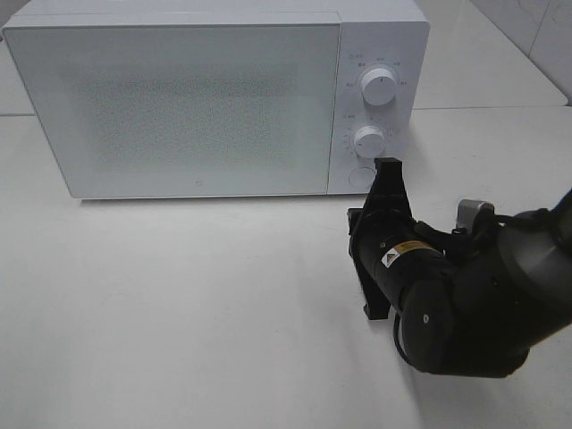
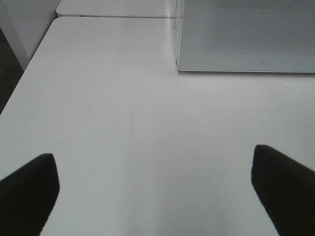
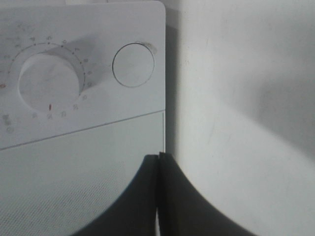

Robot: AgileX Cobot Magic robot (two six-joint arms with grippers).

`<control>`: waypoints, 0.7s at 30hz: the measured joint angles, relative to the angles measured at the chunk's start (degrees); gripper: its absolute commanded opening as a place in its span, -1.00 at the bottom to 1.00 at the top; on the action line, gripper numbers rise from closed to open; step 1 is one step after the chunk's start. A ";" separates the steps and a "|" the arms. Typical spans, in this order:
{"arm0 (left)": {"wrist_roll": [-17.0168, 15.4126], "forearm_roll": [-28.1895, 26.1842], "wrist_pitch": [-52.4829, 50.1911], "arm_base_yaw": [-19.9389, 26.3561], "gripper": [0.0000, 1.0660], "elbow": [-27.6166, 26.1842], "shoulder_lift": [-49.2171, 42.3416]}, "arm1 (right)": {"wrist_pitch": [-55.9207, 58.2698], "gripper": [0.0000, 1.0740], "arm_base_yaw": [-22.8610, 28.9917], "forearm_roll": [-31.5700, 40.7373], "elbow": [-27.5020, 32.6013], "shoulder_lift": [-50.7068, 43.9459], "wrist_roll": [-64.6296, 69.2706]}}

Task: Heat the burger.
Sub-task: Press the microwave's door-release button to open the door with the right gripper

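Right gripper [image 3: 158, 158] fingers pinching shut, round button [image 3: 133, 65] just ahead; left gripper [image 2: 153, 160] gaping wide, empty. Burger showing nowhere; judging soft, needing gentle low grip.

The microwave [image 1: 188, 98] dial markings [image 3: 64, 114] are too blurred to read.

closed microwave [image 1: 197, 98] blocks rear, open tabletop [image 1: 179, 304] in front

Near table: white matte top [image 1: 179, 295], faint hairline scratches.
Far table: also white [image 1: 487, 67], butted against the near one, thin seam between them.
Wall: pale tiles, grey grout, far right [image 1: 547, 36].
Floor: dark, beyond the table's left edge [image 2: 6, 81].
Light: even, diffuse, with soft shadows.
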 measured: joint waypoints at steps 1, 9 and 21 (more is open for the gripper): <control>0.00 0.00 0.00 0.00 0.88 0.00 0.00 | 0.00 -1.00 0.00 0.00 0.00 0.00 0.00; 0.00 0.00 0.00 0.00 0.88 0.00 0.00 | 3.21 -1.00 -5.33 -1.09 -4.70 1.66 -0.74; 0.00 0.00 0.00 0.00 0.88 0.00 0.00 | 5.90 -1.00 -10.08 -4.07 -10.43 6.02 -1.03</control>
